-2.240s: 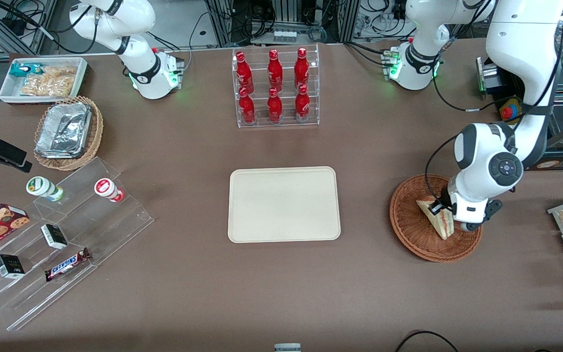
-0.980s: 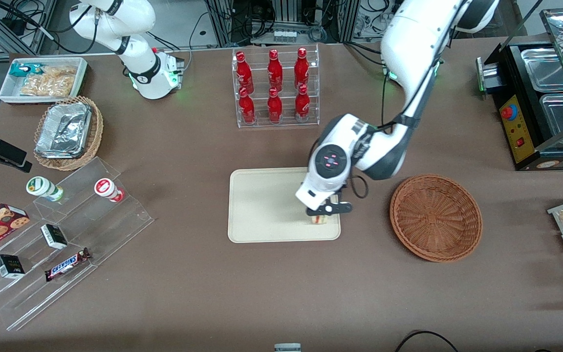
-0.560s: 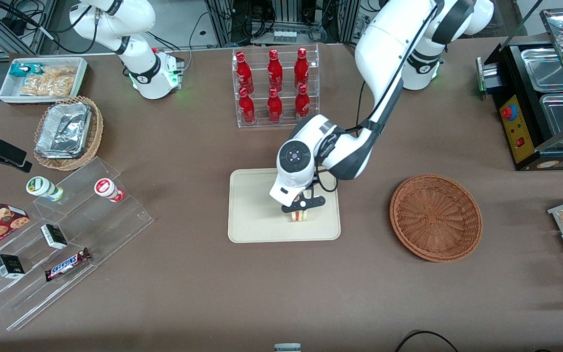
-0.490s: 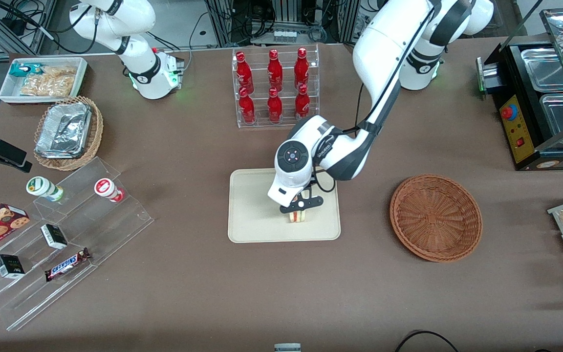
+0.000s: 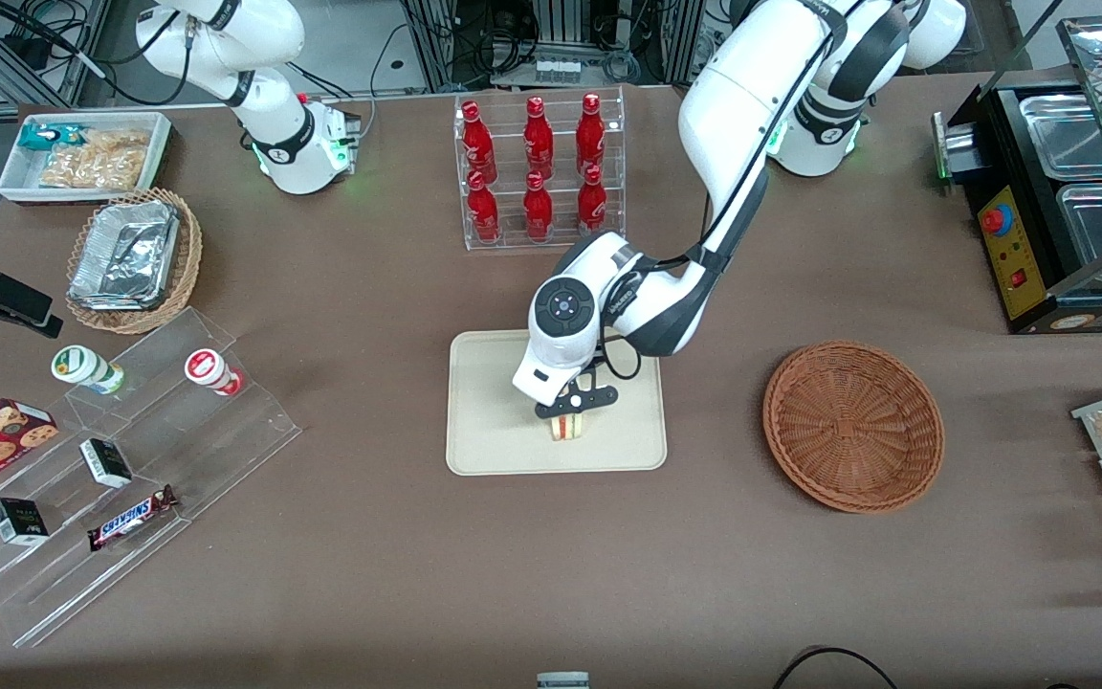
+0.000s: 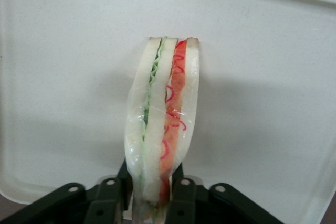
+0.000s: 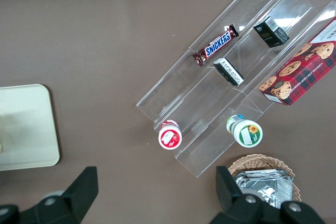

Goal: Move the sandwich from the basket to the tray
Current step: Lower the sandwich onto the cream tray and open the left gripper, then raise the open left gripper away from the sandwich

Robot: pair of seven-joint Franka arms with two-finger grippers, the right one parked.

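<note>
Brown table, tray – hand gripping sandwich

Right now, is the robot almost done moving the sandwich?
Nearly. The basket holds nothing, so the pick-up looks done. The gripper is over the tray, its fingers shut on the sandwich. Left: setting it down and letting go.

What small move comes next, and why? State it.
Probably lower a little, then open. The gripper is shut on the sandwich over the tray, well inside its rim, and the basket is empty; whether the sandwich touches the tray is unclear.
</note>
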